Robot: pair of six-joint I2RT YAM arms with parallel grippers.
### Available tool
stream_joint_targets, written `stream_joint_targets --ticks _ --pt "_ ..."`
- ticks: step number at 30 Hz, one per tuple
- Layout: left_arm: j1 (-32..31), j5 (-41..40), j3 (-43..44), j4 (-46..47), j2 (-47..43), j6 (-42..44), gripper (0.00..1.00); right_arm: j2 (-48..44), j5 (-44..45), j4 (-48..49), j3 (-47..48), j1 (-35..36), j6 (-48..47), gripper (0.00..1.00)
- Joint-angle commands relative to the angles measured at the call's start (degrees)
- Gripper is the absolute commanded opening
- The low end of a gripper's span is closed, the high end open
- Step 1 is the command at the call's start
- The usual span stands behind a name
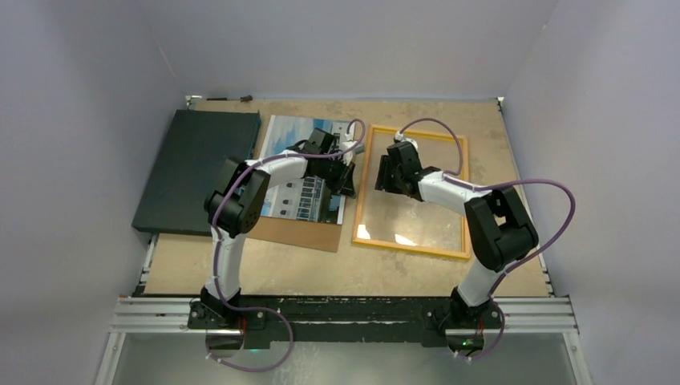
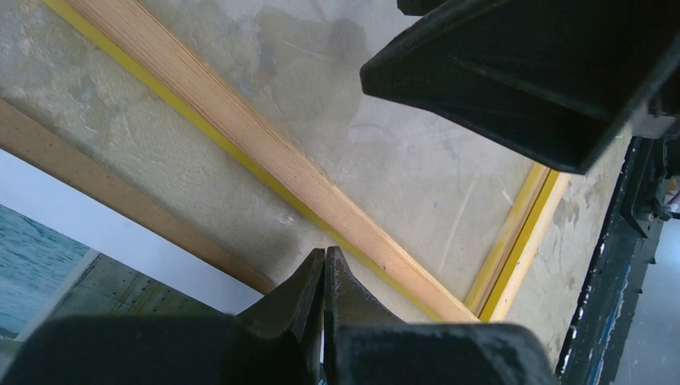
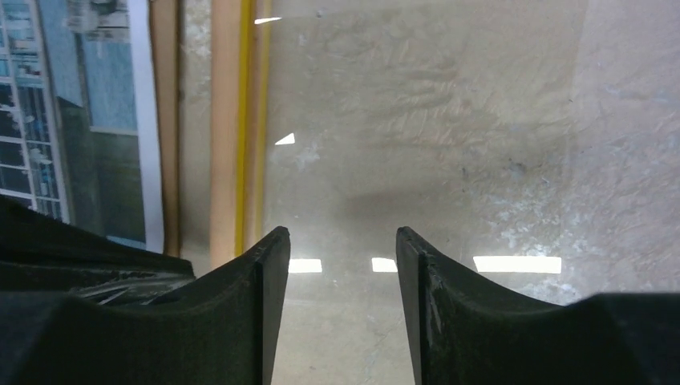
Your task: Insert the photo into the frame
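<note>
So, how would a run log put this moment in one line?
photo: on brown board, beside frame | left hand: shut | right hand: open over frame

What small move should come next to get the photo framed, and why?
Probably open the left gripper and move it to the edge of the photo nearest the frame to lift it. The photo lies on the backing board beside the frame; the left gripper is shut at the frame's rail, and the right gripper, jaws apart, holds nothing.
</note>
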Motion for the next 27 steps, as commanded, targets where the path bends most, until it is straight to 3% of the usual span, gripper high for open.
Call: stream_joint_targets --ticks 1,18,27 --pt "-0.42 1.57 -0.21 1.67 -3.88 -2.44 0.00 0.69 2.71 -0.92 -1.21 -0.49 1.21 0.53" --pt "-1.86 0.40 0.65 1.22 -2.61 -1.51 0.00 2.72 4.51 -3.78 -2.69 -1.21 2.20 0.54" --pt "-1.76 -0.20 1.24 0.36 -3.12 -0.81 0.00 -1.00 5.05 -4.74 -2.23 -3.04 1.66 0.58"
